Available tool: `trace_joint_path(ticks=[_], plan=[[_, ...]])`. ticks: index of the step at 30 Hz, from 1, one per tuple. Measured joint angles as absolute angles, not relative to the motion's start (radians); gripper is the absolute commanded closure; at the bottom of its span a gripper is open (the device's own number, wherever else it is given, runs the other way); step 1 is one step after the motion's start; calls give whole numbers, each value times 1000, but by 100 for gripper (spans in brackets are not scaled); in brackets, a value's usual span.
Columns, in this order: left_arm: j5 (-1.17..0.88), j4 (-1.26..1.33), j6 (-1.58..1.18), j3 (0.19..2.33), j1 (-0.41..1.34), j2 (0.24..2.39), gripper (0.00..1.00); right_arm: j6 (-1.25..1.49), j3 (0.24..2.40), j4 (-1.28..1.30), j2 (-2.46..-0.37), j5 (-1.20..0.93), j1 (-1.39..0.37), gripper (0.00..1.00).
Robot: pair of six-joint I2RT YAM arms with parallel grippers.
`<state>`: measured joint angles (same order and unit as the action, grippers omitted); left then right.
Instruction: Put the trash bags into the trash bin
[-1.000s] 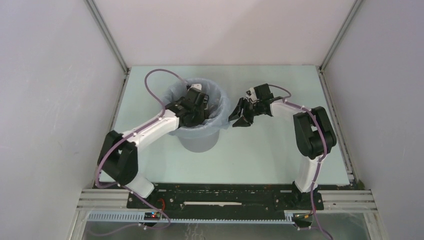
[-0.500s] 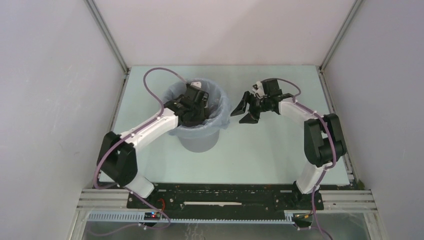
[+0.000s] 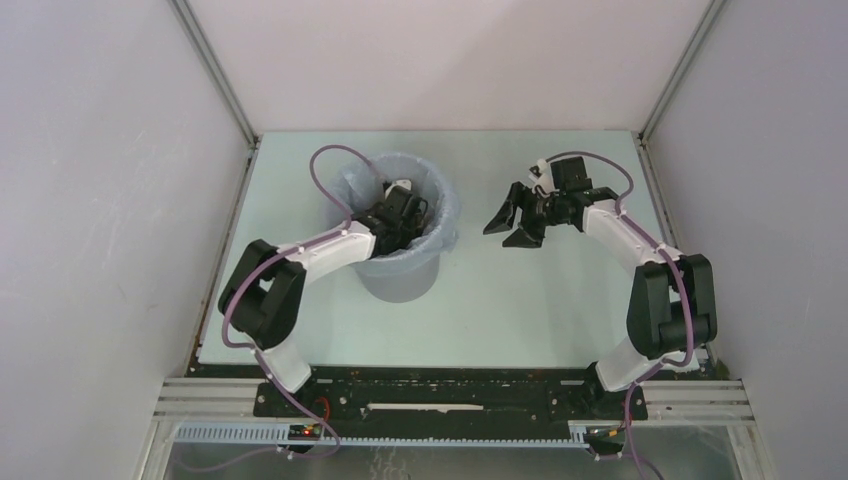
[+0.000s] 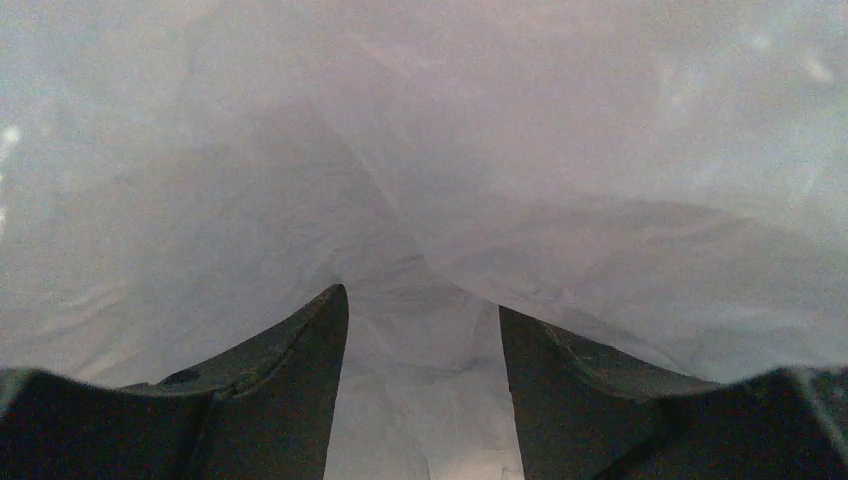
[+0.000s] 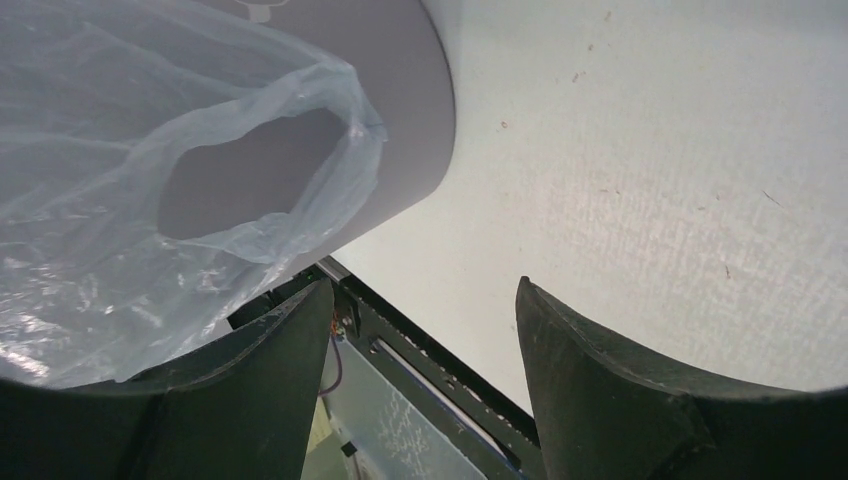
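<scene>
Pale green table (image 3: 520,310) inside white-walled booth, metal posts at back corners.

Top view:
- Grey trash bin (image 3: 400,285) upright on left half of table.
- Lined with pale blue trash bag (image 3: 447,214), film folded outward over rim all round.
- Left gripper (image 3: 405,220) dipped inside bin mouth, arm reaching in over near-left rim. Finger spread unreadable from above.
- Right gripper (image 3: 505,232) over bare table to right of bin, apart from it. Fingers splayed, nothing between.

Left wrist view, inside of bin, hidden from above:
- Wrinkled translucent film (image 4: 520,150) filling whole frame, folds running down toward centre.
- Two dark fingers (image 4: 290,370) at bottom edge, clearly parted, about halfway open, more film showing in gap past tips.
- No pinch on film visible. Contact between fingertips and film: cannot tell.
- Only film and fingers here.

Right wrist view, outside of bin:
- Smooth grey wall (image 5: 410,110) at upper left.
- Bag overhang (image 5: 110,180) draped down it, glossy and crumpled, with loop-shaped opening showing grey wall through.
- Dark fingers (image 5: 620,390) wide apart at bottom, empty, table (image 5: 650,150) between and beyond.
- Small specks and scuffs on table surface legible only here.
- Black base rail (image 5: 430,375) at table edge visible between fingers, below bin.
</scene>
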<state>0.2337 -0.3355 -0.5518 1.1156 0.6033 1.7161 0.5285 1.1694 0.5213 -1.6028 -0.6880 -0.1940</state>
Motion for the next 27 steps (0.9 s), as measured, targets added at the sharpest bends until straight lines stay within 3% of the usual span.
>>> trace_joint_path(ticks=[14,27], plan=[[242,-332,-557,1107,608,1732,32,518,1153,544,-1592,-689,-167,24],[198,-539,-540,1242,607,1649,28,521,1135,535,-1571,-700,-166,25]])
